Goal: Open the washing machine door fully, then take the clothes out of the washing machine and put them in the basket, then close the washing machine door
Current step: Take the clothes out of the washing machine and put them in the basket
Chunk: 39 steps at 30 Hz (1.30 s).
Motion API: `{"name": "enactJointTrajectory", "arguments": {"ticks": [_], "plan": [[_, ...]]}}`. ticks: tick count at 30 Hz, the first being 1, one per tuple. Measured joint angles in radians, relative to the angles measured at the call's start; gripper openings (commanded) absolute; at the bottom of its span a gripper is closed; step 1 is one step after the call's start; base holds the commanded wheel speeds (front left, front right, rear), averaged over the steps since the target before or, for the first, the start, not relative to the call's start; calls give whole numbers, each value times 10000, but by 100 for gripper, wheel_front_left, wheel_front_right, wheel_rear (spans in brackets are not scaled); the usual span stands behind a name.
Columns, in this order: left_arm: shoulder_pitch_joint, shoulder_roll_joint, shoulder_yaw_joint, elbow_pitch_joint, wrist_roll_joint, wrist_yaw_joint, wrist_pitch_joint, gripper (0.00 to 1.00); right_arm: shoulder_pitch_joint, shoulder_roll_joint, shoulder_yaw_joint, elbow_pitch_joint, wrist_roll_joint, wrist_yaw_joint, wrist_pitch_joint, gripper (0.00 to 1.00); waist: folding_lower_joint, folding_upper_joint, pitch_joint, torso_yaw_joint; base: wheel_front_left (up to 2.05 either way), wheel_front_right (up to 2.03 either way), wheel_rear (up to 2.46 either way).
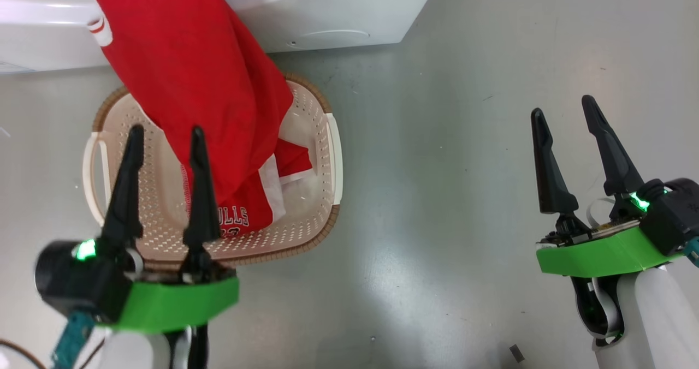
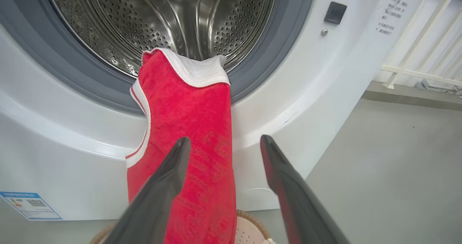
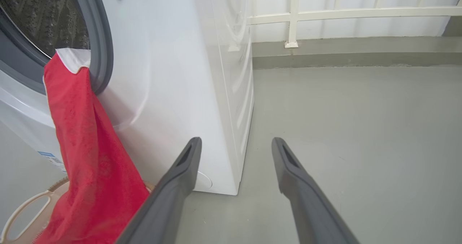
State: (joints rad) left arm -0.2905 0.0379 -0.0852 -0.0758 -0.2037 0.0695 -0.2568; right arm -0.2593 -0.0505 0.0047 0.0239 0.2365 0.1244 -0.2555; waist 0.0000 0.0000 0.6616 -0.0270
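The red clothes (image 1: 202,79) hang from the washing machine (image 1: 338,14) mouth down into the cream basket (image 1: 322,216) on the floor; the white "BULLS" lettering lies inside it. In the left wrist view the clothes (image 2: 187,128) drape over the grey ring below the steel drum (image 2: 162,16). My left gripper (image 1: 166,134) hovers open over the basket's near side, holding nothing. My right gripper (image 1: 565,107) stands open over bare floor to the right. The right wrist view shows the clothes (image 3: 83,146) and basket (image 3: 25,215) at its left. The washing machine door is out of view.
Grey floor (image 1: 448,167) stretches between the basket and my right arm. A white railing (image 3: 325,14) runs along a low kerb behind the machine. A blue label (image 2: 30,204) sits low on the machine's front.
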Motion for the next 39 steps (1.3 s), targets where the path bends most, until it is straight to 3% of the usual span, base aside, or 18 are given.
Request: {"name": "enactJointTrajectory", "arguments": {"ticks": [9,30,39], "plan": [[720,17,-412,-849,268,548,0,100,128,0,-167,-96,-4,0,0,100,0,0,-35,184,0,0,0],[598,84,-420,-240,272,548,2,100,128,0,-79,-96,-86,0,0,100,0,0,-18,-3,0,0,0],[-1102,274,-341,915,268,447,278,100,118,0,79,13,-73,0,0,100,0,0,-5,-151,0,0,0]]}}
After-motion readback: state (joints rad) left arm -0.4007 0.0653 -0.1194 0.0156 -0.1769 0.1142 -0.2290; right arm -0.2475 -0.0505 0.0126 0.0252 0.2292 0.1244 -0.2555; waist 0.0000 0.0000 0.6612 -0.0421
